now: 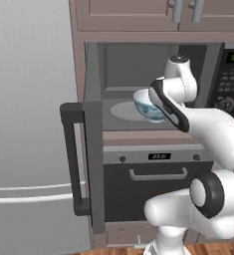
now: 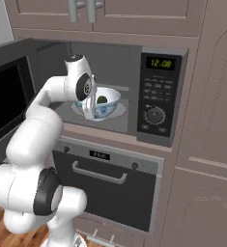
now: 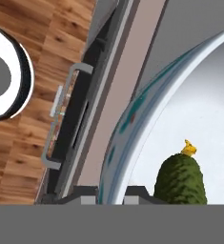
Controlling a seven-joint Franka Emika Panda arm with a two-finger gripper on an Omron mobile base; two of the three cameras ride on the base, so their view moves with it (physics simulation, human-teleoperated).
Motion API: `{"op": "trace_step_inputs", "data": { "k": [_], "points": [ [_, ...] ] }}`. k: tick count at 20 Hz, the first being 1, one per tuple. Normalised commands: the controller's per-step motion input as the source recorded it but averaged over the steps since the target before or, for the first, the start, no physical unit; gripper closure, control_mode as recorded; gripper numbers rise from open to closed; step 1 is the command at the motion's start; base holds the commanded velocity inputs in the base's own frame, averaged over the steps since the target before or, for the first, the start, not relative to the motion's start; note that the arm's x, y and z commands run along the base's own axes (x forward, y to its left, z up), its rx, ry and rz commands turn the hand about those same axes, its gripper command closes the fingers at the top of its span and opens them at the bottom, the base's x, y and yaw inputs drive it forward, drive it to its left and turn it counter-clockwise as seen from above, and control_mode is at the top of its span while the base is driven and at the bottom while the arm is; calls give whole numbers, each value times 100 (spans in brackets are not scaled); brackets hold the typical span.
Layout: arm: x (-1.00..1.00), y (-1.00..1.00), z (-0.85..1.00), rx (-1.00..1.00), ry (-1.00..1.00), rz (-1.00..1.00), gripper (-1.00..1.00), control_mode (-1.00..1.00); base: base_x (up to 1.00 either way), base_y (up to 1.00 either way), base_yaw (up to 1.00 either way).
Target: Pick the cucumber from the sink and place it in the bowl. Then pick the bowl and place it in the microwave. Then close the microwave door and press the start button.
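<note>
The white bowl [image 1: 147, 106] with a blue pattern sits inside the open microwave [image 1: 133, 64], over the round turntable plate [image 1: 121, 112]; whether it rests on the plate I cannot tell. The dark-green cucumber [image 2: 102, 100] lies in the bowl [image 2: 105, 105] and shows close up in the hand view [image 3: 180, 178]. My gripper [image 3: 111, 196] is shut on the bowl's near rim [image 3: 132, 119], one fingertip on each side of the wall. The microwave door [image 1: 92, 164] stands wide open to the left, its bar handle [image 1: 71, 159] facing out. The sink is out of view.
The black control panel [image 2: 156, 96] with a dial and green clock is right of the cavity. Below it is the oven [image 2: 110, 183] with a horizontal handle [image 1: 158, 174]. Cabinet doors hang above, a grey fridge [image 1: 29, 124] stands at the left, and the floor is wood.
</note>
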Motion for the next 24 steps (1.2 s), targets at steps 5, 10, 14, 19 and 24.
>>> {"op": "trace_step_inputs", "data": {
  "k": [5,10,14,19,24],
  "points": [
    [100,0,0,0,12,0,100,-100,0,0,0],
    [100,1,-7,0,10,0,100,-100,0,0,0],
    [99,8,-40,0,4,0,100,-100,0,0,0],
    [61,9,-52,0,0,0,100,-100,0,0,0],
    [-8,7,-47,0,0,5,100,-100,0,0,0]
  ]
}}
